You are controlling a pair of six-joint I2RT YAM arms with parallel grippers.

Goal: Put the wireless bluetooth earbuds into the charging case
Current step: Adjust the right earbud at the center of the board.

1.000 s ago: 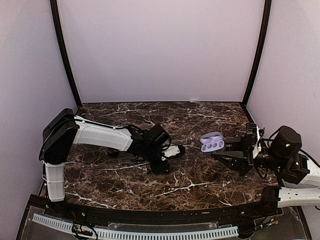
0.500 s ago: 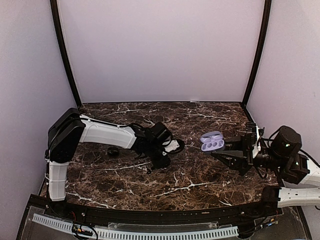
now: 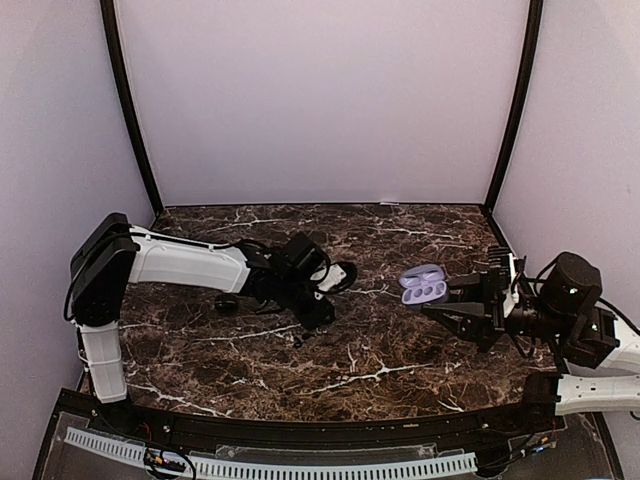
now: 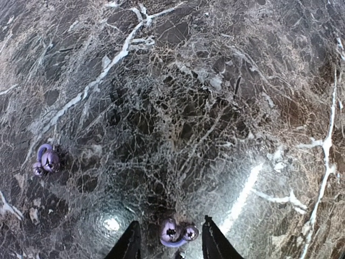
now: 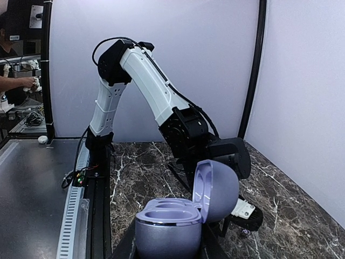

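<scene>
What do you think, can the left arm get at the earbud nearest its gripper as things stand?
Probably yes: that earbud lies on the table between the open fingers of the left gripper, with nothing blocking it.

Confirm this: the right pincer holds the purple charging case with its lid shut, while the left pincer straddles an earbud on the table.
Wrong on one count: the charging case has its lid standing open, as the right wrist view shows. The rest holds.
</scene>
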